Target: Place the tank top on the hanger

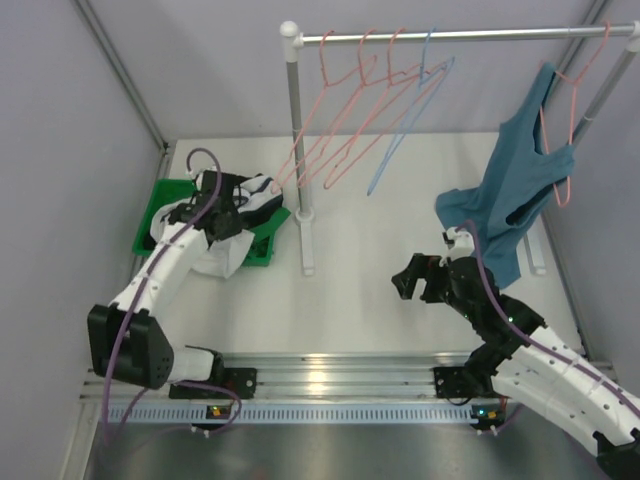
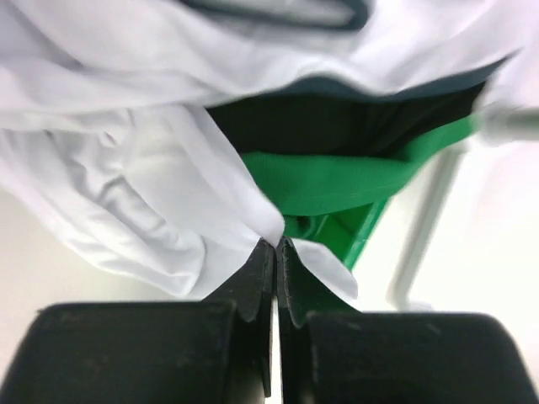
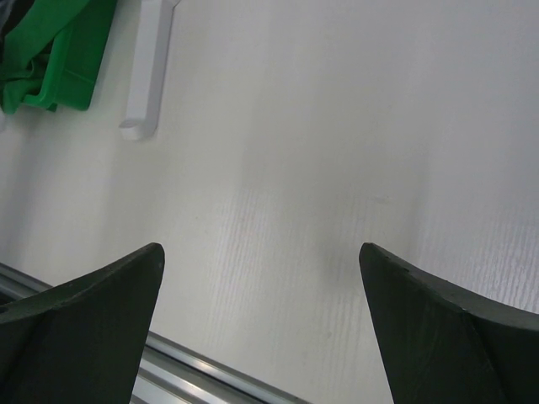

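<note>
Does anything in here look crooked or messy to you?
Yes. The teal tank top at the right end of the rail hangs lopsided on its pink hanger, sagging to one side with its lower part bunched up. The white tank top also spills over the green bin, pinched by the left gripper.

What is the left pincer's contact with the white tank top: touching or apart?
Touching. The left wrist view shows the left pincer shut, with tank top fabric pinched between its tips.

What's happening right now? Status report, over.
Left pincer shut on the tank top, at the green bin. Right pincer open, empty. The hanger on rail, beside pink hangers.
</note>
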